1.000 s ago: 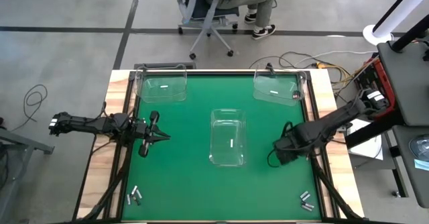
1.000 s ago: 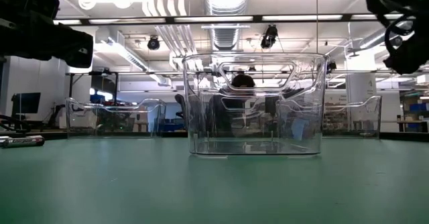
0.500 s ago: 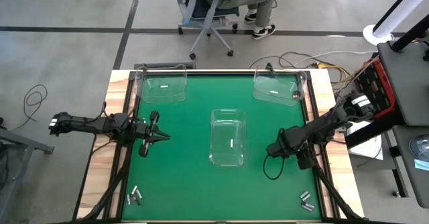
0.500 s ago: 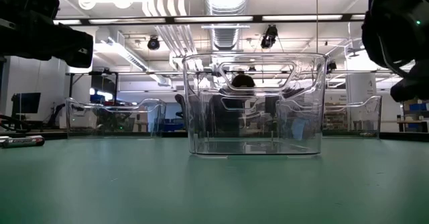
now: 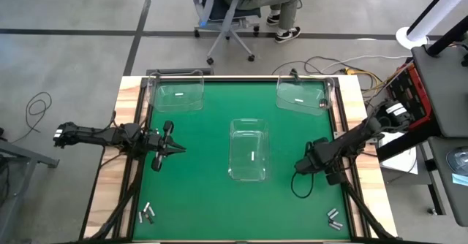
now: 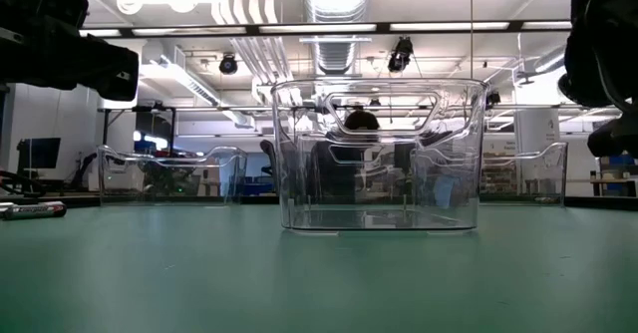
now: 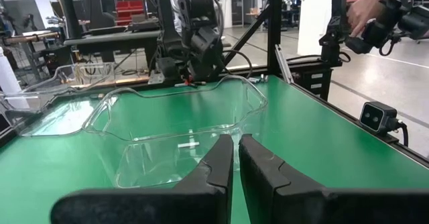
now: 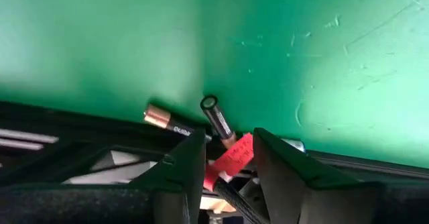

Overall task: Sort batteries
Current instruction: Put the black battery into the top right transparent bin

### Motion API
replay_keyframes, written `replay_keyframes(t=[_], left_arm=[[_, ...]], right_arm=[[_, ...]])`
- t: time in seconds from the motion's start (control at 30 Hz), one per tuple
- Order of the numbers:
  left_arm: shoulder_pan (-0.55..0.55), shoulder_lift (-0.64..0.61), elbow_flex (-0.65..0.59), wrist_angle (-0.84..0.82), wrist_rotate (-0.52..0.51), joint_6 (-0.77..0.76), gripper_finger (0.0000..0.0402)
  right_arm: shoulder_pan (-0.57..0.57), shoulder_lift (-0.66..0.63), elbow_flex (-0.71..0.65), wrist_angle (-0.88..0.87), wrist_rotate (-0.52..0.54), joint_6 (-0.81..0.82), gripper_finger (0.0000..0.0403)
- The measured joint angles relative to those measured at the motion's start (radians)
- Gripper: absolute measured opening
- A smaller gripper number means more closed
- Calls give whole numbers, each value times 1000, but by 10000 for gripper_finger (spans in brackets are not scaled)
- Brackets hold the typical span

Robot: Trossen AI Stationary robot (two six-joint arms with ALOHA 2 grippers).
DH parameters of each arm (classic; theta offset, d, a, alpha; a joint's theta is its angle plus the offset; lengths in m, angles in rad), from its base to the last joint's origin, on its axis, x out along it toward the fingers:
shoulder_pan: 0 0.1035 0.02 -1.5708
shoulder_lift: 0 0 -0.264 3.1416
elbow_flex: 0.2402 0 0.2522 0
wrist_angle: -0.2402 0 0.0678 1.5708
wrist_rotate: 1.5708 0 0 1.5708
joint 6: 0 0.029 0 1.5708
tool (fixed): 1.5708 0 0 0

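Note:
The batteries are small silvery cylinders. One lies in the clear centre bin (image 5: 248,149), and one each in the far left bin (image 5: 176,94) and the far right bin (image 5: 300,96). Loose batteries lie near the front left (image 5: 146,213) and front right (image 5: 334,218) corners. In the right wrist view, two batteries (image 8: 216,119) rest at the mat's edge. My left gripper (image 5: 178,150) (image 7: 236,158) is shut on nothing, left of the centre bin and pointing at it. My right gripper (image 5: 322,164) (image 8: 228,153) hovers open, right of the centre bin, holding nothing.
A black frame (image 5: 344,164) runs along the table's sides. A cable loop (image 5: 300,185) hangs below my right arm. Beyond the far edge, a person sits on an office chair (image 5: 234,10). Open green mat (image 5: 197,193) lies between the centre bin and the near edge.
My right gripper has swung a little toward the table's left and back toward the right edge, staying right of the centre bin; in the low view it has come lower. The batteries and bins have kept their places.

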Motion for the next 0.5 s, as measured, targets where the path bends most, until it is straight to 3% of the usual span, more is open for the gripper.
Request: replay_keyframes(t=[0.27,0.5], left_arm=[[0,0,0,0,0,0,7],[0,0,0,0,0,0,7]], right_arm=[[13,50,-3,27,-38,13,105],[30,152,-5,41,-42,23,121]])
